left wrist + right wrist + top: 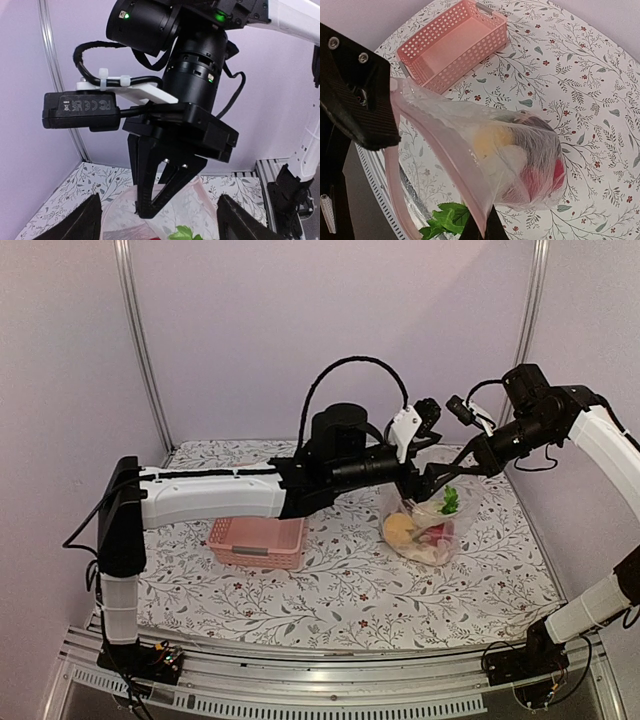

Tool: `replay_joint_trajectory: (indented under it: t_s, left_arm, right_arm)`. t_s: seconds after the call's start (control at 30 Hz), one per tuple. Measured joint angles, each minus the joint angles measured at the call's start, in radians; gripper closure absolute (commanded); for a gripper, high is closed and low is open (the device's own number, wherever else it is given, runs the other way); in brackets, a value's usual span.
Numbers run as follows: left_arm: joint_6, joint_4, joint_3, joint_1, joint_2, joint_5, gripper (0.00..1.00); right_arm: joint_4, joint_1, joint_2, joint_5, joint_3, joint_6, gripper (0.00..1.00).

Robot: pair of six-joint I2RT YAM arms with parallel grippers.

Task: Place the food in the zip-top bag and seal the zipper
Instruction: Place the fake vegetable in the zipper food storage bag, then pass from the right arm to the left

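The zip-top bag point(430, 530) stands on the flowered table, its top held up. Through the clear plastic point(520, 125) I see the food: a yellow piece point(492, 140), a white radish point(512, 157), red pieces point(540, 180) and a dark purple piece point(540, 125). Green radish leaves point(445, 217) stick out at the mouth. My right gripper point(482, 227) is shut on the pinkish zipper strip point(445, 155). My left gripper point(159, 200) is open, its fingers point(92, 220) spread on either side of the bag's top, beside the right gripper point(145, 210).
An empty pink slatted basket point(257, 540) stands left of the bag, under the left arm; it also shows in the right wrist view point(452, 45). Purple walls and metal frame posts close in the table on three sides.
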Motion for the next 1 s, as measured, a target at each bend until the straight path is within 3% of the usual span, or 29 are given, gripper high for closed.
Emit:
replay_joint_trajectory:
  t_s: [0.43,0.67,0.8,0.9,1.0]
  left_arm:
    - [0.252,-0.439,-0.014,-0.095,-0.276,0.025,0.40]
    - [0.396,-0.715,0.194,-0.114,-0.116,-0.137,0.31]
    - [0.450,-0.813,0.200,-0.115,-0.052,-0.211,0.31]
    - [0.491,-0.859,0.203,-0.122,-0.019,-0.262,0.38]
    - [0.529,-0.879,0.231,-0.130,0.013,-0.304,0.55]
  right_arm:
    - [0.000,0.000,-0.002,0.008,-0.003,-0.018,1.00]
    - [0.000,0.000,-0.005,0.001,-0.015,-0.024,1.00]
    - [0.000,0.000,-0.005,0.002,-0.019,-0.024,1.00]
    - [-0.001,0.000,-0.006,0.002,-0.021,-0.024,1.00]
    - [-0.001,0.000,-0.006,0.002,-0.021,-0.024,1.00]
